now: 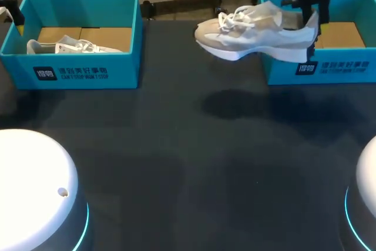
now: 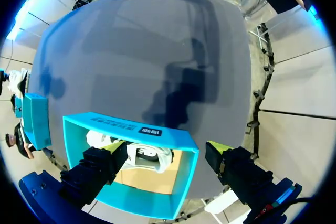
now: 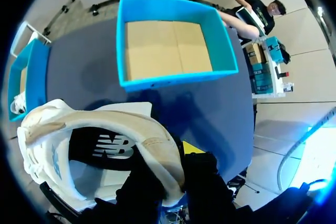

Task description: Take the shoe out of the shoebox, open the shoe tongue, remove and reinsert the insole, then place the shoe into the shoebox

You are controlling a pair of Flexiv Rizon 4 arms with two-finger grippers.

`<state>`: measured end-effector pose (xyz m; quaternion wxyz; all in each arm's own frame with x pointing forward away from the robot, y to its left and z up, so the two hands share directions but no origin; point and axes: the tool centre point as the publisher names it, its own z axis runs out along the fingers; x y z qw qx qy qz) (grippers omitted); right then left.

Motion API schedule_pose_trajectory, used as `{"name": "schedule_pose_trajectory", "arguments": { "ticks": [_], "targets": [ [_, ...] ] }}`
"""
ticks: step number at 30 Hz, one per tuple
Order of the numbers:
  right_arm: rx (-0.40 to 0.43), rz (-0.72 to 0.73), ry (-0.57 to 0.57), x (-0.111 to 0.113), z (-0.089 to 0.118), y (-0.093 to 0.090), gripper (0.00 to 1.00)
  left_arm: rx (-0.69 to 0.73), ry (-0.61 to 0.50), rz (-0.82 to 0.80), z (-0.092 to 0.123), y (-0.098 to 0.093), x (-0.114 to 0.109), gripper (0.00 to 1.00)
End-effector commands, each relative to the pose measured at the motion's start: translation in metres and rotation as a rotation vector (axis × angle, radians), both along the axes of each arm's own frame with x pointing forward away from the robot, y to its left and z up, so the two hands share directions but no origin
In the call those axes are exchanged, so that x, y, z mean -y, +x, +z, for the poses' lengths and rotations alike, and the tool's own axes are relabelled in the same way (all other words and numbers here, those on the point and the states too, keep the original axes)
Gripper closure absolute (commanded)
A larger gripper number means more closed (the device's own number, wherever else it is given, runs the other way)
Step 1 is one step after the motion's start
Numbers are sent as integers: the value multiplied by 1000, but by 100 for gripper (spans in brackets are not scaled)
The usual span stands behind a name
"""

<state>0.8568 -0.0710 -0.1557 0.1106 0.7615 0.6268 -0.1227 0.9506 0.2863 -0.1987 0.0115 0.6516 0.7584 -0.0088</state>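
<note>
Above the desk (image 1: pixel 188 163), just beside the right shoebox (image 1: pixel 329 66), the shoe (image 1: pixel 252 33) hangs in the air with its toe pointing toward the middle and its sole roughly level. The right claw (image 1: pixel 311 27) has it by the heel. In the right wrist view the padded heel collar (image 3: pixel 157 150) runs between the two dark fingers, which are closed narrowly on it, one inside the shoe and one outside. Ahead of that claw the right shoebox stands empty, showing only its cardboard floor. Across the desk, the left claw (image 2: pixel 165 148) is spread wide with nothing in it. It hovers at the left shoebox (image 1: pixel 82 72), one finger over the inside and the other outside the wall, and a second shoe (image 1: pixel 64 45) lies in the box below. The held shoe looks light, judging by how it stays near level from a pinch at one end. Its mesh and suede upper should be soft and yielding, its sole (image 1: pixel 247 54) springy but firmer. The collar gives a secure hold for carrying, though the shoe could swing or pivot about so small a pinch. For the work to come it would probably sit steadier with its sole flat on the desk. The loose laces (image 1: pixel 235 19) may snag a finger. The insole (image 3: pixel 105 148), seen through the opening, looks thin and floppy, and is likely best lifted at its heel edge.
</note>
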Motion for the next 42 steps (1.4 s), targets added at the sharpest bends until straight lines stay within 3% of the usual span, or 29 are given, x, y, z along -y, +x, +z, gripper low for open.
{"name": "schedule_pose_trajectory", "arguments": {
  "ticks": [1, 2, 10, 19, 30, 42],
  "targets": [
    [57, 16, -3, -7, 4, -22, 100, 4, 2, 0, 0, -2, 0, 0],
    [54, 9, -8, -15, 3, -34, 100, 4, 2, 0, 0, -2, 0, 0],
    [63, 0, -9, -47, -4, -81, 100, 4, 2, 0, 0, -2, 0, 0],
    [35, 2, -32, -85, -20, -120, 100, 4, 2, 0, 0, -2, 0, 0],
    [19, -19, -45, -116, -40, -160, 100, 4, 2, 0, 0, -2, 0, 0],
    [28, 11, -103, -125, -53, -186, 100, 4, 2, 0, 0, -2, 0, 0]
  ]
}}
